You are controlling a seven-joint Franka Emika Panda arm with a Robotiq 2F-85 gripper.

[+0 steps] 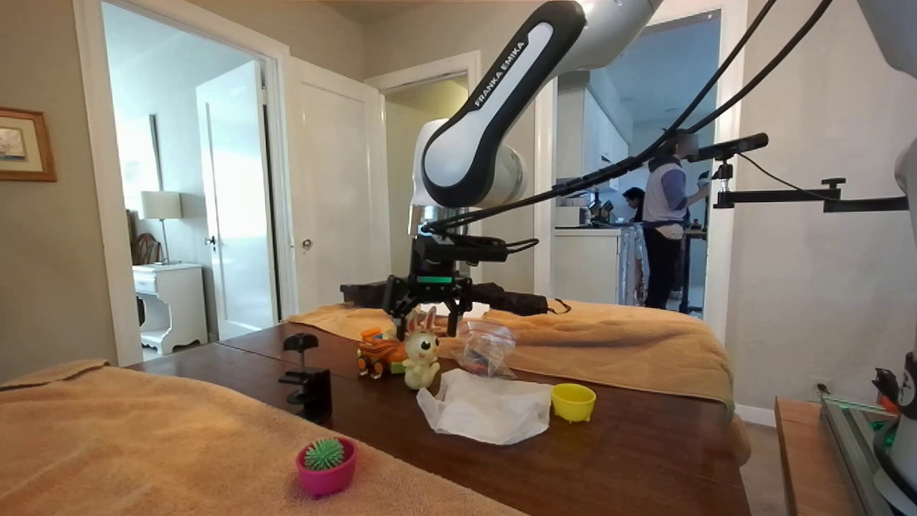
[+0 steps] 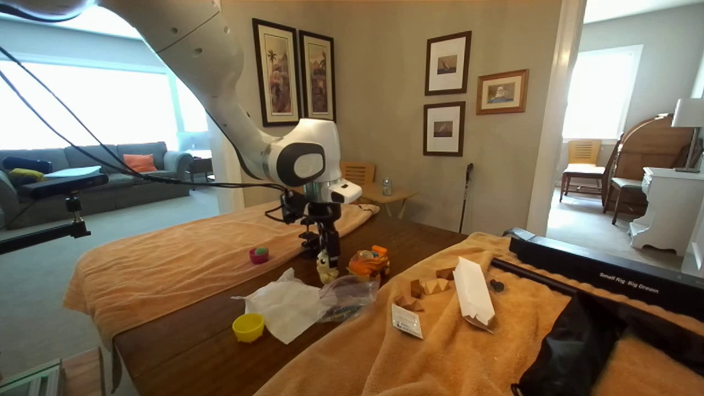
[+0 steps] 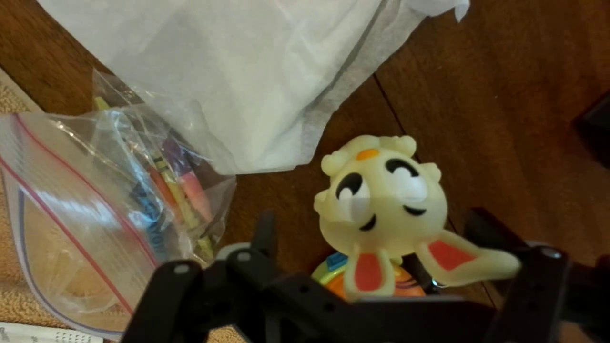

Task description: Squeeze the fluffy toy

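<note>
I hold nothing, my gripper (image 1: pixel 426 331) spread wide; in wrist view, the rabbit toy (image 3: pixel 386 209) appears between its fingers (image 3: pixel 265 236), at three o'clock from the plastic bag (image 3: pixel 109 200).

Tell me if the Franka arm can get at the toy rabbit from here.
Probably yes: in the wrist view, the toy rabbit shows between the open jaws, with nothing seen in the way.

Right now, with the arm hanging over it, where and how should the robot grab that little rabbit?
Probably by the sides of its round head, coming down from above. The rabbit stands upright with the open gripper pointing down at it, and the head is fuller than the thin ears. The orange toy vehicle close by would likely crowd a low approach from that side.
</note>
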